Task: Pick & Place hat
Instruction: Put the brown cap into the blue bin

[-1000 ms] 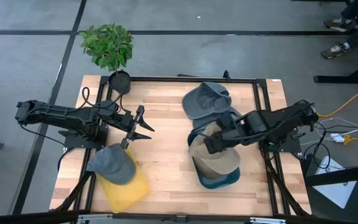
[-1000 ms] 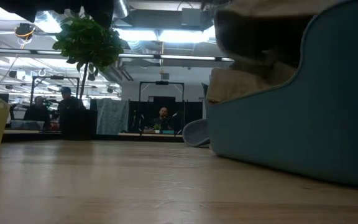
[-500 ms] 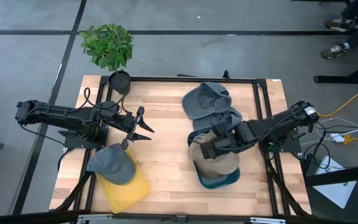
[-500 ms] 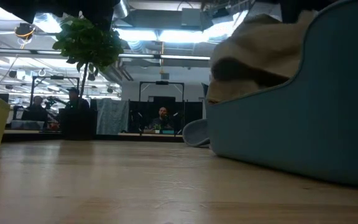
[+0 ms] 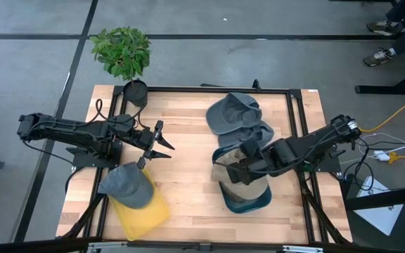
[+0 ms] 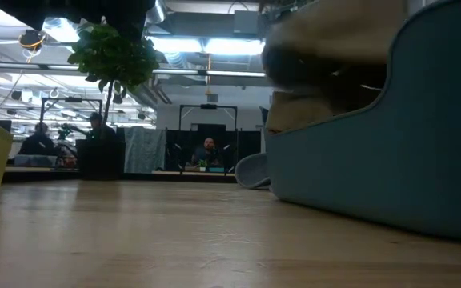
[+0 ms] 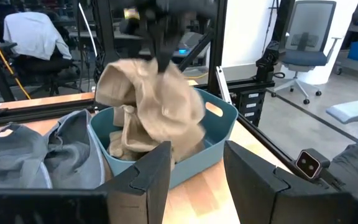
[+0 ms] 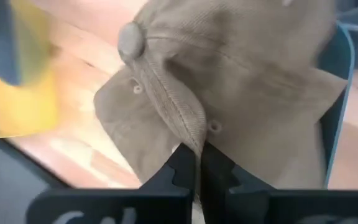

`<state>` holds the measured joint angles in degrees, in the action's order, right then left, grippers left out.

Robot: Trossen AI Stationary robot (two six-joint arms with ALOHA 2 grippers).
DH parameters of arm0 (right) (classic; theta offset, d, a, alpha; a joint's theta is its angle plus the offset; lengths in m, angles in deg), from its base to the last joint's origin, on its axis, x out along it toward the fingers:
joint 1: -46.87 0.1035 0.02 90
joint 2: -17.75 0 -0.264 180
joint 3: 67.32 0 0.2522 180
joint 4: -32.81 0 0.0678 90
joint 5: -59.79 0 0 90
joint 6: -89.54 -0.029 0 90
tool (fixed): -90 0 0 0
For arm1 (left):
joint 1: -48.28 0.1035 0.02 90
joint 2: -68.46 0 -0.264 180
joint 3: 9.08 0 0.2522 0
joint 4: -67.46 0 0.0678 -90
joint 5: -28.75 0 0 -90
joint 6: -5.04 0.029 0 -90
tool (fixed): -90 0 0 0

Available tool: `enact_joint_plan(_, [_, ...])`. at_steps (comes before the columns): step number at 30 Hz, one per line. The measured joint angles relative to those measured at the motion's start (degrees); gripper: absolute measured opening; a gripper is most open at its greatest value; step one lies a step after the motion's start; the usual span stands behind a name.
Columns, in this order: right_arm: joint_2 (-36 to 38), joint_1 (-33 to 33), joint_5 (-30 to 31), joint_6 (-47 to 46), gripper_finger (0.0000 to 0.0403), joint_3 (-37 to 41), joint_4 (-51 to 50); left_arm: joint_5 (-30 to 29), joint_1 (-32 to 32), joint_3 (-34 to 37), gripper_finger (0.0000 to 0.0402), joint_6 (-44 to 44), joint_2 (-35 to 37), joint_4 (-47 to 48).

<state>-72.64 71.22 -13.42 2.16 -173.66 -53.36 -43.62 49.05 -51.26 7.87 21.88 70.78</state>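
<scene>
Your tabletop fills the middle of the high view, a light wooden surface inside a dark frame. At its lower right sits a blue bin, and at the lower left a yellow bin with a gray cap resting on its upper edge. A pile of gray hats lies just above the blue bin, at upper center-right. A potted plant stands off the upper left corner.

Your right gripper is over the blue bin's upper left part, and its jaws are pinched tight on the tan hat. In the right wrist view you see the tan hat hanging open past the closed fingers, its crown button up and the fold of its fabric caught between them, with the bin's blue rim along the right side. From the left wrist view the tan hat hangs lifted above the blue bin, with more tan fabric lying inside.

Your left gripper waits at left center of the tabletop, just above the gray cap, jaws partly open.
</scene>
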Motion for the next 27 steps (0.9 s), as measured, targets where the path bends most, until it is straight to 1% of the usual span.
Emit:
enact_joint_plan(2, [0.02, 0.38, -0.09, 0.01, 0.0011, -3.26, -2.02, 0.00, 0.00, -0.02, 0.0143, 0.00, 0.00, 0.00])
enact_joint_plan(7, [0.02, 1.45, -4.75, -0.65, 0.0011, -10.89, -3.81, 0.00, 0.01, -0.01, 0.0143, 0.00, 0.00, -0.57])
enact_joint_plan(11, [0.02, 2.58, -5.59, -0.84, 0.0011, -16.38, -4.17, 0.00, 0.00, -0.01, 0.0143, 0.00, -0.02, -1.85])
enact_joint_plan(14, [0.07, 3.46, -9.01, -3.09, 0.0011, -19.23, -5.43, -0.01, 0.00, -0.01, 0.0143, 0.00, -0.02, -1.79])
enact_joint_plan(17, [0.07, 4.08, -12.11, -6.32, 0.0011, -20.04, -9.08, -0.02, 0.01, -0.02, 0.0143, -0.02, -0.02, -1.81])
enact_joint_plan(20, [0.01, 4.07, -15.94, -10.47, 0.0011, -20.01, -14.97, -0.02, 0.00, 0.00, 0.0143, -0.02, -0.02, -1.83])
enact_joint_plan(23, [-0.26, 4.03, -16.87, -11.27, 0.0011, -19.21, -17.45, -0.02, 0.02, 0.00, 0.0143, -0.02, -0.02, -1.82])
enact_joint_plan(27, [-0.37, 3.71, -17.71, -12.87, 0.0011, -17.65, -16.62, -0.02, 0.00, 0.00, 0.0143, -0.04, -0.02, -1.81])
